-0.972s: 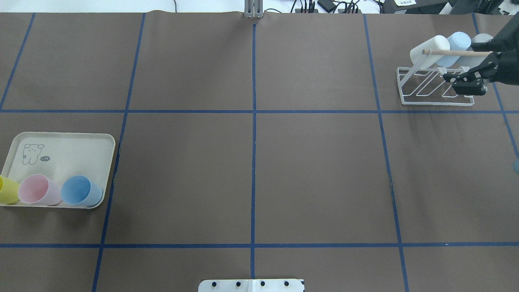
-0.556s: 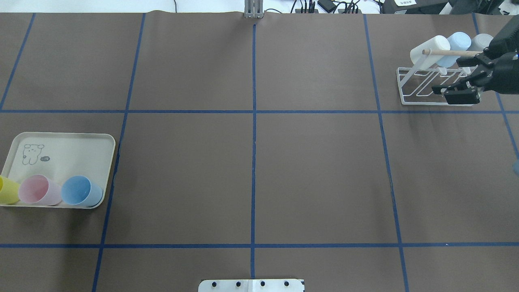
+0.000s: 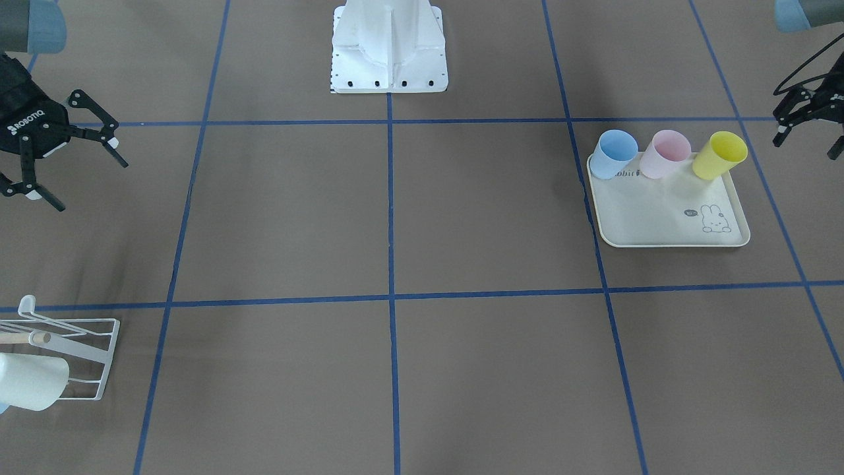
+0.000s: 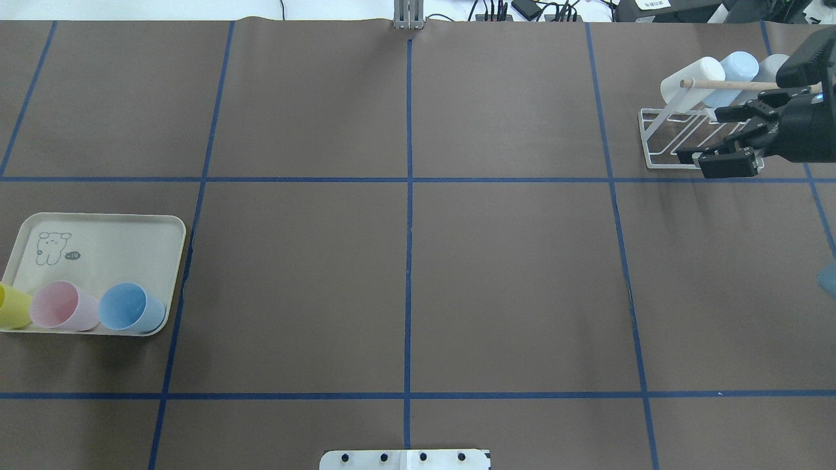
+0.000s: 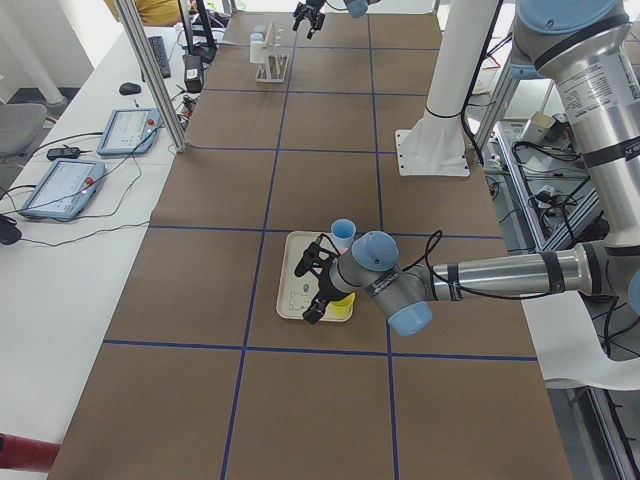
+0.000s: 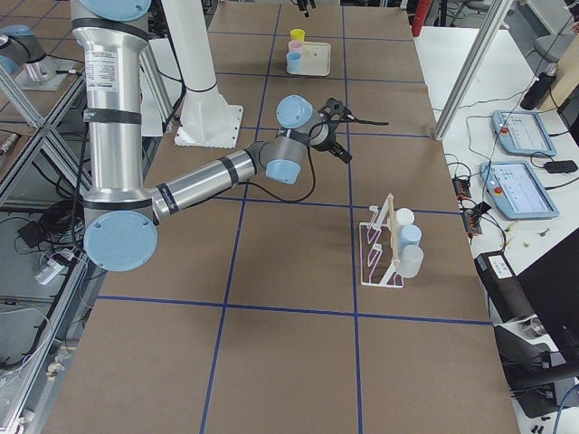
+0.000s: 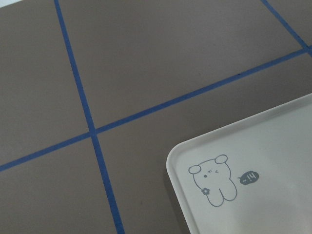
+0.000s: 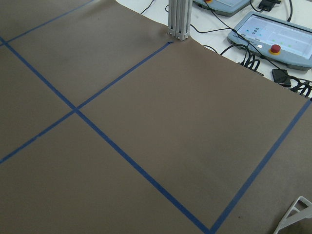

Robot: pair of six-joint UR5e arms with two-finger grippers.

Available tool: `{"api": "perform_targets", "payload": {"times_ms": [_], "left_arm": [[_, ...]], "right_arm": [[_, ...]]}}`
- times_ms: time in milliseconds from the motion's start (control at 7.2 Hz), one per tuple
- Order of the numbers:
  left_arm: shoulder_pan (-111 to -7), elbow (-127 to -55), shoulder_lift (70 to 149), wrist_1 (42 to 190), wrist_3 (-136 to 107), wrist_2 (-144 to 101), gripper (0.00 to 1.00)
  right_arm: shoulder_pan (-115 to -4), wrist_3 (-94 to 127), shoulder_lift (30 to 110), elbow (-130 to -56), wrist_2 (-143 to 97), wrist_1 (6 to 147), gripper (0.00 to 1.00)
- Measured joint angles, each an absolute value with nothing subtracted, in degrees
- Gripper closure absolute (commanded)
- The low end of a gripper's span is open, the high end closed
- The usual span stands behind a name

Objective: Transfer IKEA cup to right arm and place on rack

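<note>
My right gripper (image 4: 704, 137), spread, hangs near the wire rack (image 4: 653, 140) at a corner of the bench (image 4: 509, 281); left gripper (image 3: 808, 142) spread near the smooth tray (image 4: 111, 241), flat brown room between.

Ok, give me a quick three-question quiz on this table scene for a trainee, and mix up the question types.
1. True or false: the right arm's black two-finger gripper is shut on a cup.
2. How many plastic cups sit on the small white wire rack with a wooden dowel? A two, B three, C five.
3. On the cream rabbit-printed tray, what colour is the cup between the blue cup and the yellow cup?

Key
1. False: it is open and empty.
2. B.
3. Pink: the pink cup is in the middle.
</note>
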State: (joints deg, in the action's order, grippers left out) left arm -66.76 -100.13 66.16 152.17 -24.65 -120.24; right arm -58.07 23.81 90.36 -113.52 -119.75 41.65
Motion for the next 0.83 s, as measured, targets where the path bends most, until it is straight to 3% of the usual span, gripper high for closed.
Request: {"api": "perform_targets", "payload": {"times_ms": [417, 556, 695, 834], "left_arm": [[-61.09, -98.25, 66.01, 153.09, -25.62, -120.23, 0.01], [-59.61, -96.89, 66.01, 154.78, -25.68, -120.23, 0.09], [-58.49, -95.71, 66.01, 156.47, -25.94, -120.23, 0.27], [-57.45, -95.14, 66.01, 157.41, -26.92, -120.23, 0.56]], "right_arm": [[-56.84, 24.56, 90.35, -113.72, -119.46, 41.66, 0.0], [-56.82, 24.55, 90.35, -113.73, -119.45, 41.64, 0.0], [-56.79, 24.53, 90.35, -113.73, -119.44, 41.6, 0.0], [-56.78, 24.54, 90.35, -113.73, -119.44, 41.58, 0.0]]}}
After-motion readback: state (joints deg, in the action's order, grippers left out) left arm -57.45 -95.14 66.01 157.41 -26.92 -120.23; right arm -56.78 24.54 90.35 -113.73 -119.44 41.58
